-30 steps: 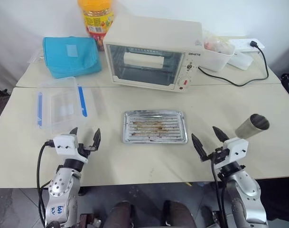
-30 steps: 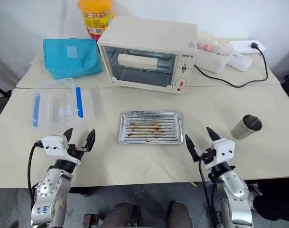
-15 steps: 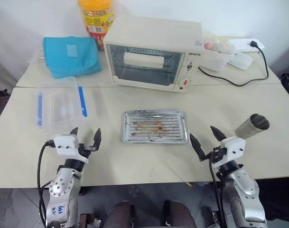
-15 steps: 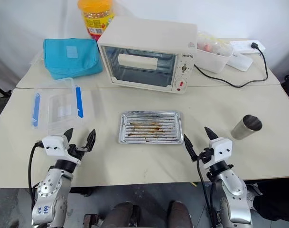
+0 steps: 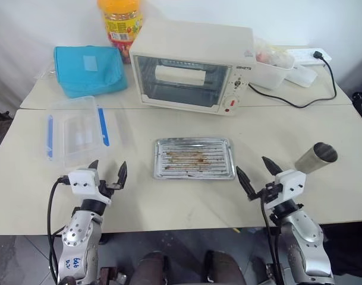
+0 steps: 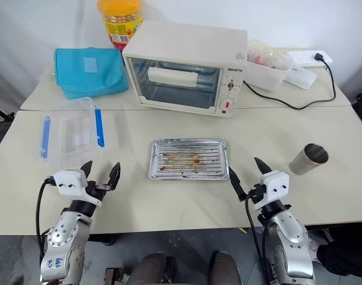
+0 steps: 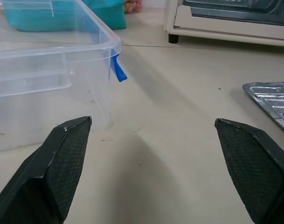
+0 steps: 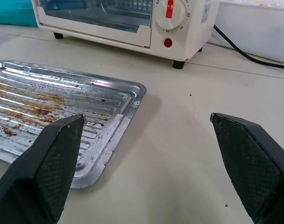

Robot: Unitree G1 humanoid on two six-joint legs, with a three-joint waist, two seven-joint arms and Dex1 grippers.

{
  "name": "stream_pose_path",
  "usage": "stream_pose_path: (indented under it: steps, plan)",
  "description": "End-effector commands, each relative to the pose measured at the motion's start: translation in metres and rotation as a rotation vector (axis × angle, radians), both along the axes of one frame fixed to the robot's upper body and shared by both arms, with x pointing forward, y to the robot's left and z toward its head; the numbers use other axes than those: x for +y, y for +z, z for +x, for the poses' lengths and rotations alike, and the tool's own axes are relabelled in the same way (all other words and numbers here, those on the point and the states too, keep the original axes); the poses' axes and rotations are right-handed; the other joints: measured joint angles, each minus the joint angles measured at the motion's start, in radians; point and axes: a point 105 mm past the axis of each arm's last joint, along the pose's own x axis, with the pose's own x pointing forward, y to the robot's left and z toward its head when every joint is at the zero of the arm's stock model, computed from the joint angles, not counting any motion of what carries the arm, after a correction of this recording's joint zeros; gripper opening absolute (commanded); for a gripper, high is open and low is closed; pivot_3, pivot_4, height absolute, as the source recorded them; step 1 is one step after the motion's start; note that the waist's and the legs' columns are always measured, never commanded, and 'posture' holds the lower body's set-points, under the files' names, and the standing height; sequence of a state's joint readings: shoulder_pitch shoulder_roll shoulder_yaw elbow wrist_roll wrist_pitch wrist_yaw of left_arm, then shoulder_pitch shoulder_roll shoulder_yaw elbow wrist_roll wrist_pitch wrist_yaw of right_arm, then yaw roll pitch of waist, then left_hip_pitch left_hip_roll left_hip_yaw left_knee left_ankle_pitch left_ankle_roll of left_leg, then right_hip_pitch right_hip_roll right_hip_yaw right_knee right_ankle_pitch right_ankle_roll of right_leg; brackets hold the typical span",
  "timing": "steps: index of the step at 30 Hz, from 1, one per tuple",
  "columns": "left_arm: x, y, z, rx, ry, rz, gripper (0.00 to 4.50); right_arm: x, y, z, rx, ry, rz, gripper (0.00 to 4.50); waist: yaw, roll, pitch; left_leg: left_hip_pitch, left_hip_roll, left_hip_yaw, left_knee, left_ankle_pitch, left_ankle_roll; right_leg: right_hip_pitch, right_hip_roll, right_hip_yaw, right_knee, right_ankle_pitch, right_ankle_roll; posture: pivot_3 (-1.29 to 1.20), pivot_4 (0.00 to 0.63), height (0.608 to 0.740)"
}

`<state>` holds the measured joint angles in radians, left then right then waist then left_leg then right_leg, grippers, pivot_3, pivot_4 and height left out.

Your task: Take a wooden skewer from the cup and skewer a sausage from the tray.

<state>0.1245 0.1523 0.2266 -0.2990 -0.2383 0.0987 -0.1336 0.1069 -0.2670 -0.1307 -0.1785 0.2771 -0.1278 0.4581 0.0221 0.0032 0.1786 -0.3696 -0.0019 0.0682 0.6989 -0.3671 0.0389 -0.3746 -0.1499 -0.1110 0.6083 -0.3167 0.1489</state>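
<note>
The tray [image 5: 194, 158] lies mid-table, shiny and ridged with brown grease stains; I see no sausage on it. The cup [image 5: 315, 157], a plain metal tumbler, stands at the right; no wooden skewer shows in it. My left gripper [image 5: 107, 165] is open near the front edge, left of the tray, with nothing between its fingers. My right gripper [image 5: 252, 165] is open too, between the tray's right end and the cup. In the right wrist view the tray's corner [image 8: 114, 100] lies just ahead of the open right gripper [image 8: 146, 117]. The left gripper [image 7: 152, 121] faces bare table.
A clear plastic box [image 5: 76, 129] with blue clips sits just beyond the left gripper. A toaster oven [image 5: 192, 65] stands behind the tray. Further back are a teal bag [image 5: 88, 70], a yellow-lidded jar [image 5: 121, 21], a white container [image 5: 273, 64] and a black cable [image 5: 299, 102].
My right gripper has drifted slightly left, toward the tray's right end. The left gripper has not moved.
</note>
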Motion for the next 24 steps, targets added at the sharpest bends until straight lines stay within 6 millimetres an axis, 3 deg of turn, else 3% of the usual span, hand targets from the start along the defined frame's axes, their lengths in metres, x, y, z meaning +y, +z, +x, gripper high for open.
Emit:
stream_pose_path:
  steps: [1, 24]
  plan:
    - [0.0009, 0.0091, -0.0030, -0.040, 0.001, 0.018, 4.49, 0.0022, 0.0107, -0.0043, -0.039, 0.017, -0.002, 4.50, 0.000, 0.000, 0.000, 0.000, 0.000, 0.000, 0.000, 0.000, 0.000, 0.000, 0.000, 0.000, 0.000, 0.000, 0.000, 0.00, 0.150, 0.740]
    - [0.0011, 0.0099, -0.0032, -0.058, 0.002, 0.025, 4.49, 0.0052, 0.0074, 0.0017, -0.033, 0.053, -0.015, 4.50, 0.000, 0.000, 0.000, 0.000, 0.000, 0.000, 0.000, 0.000, 0.000, 0.000, 0.000, 0.000, 0.000, 0.000, 0.000, 0.00, 0.150, 0.740]
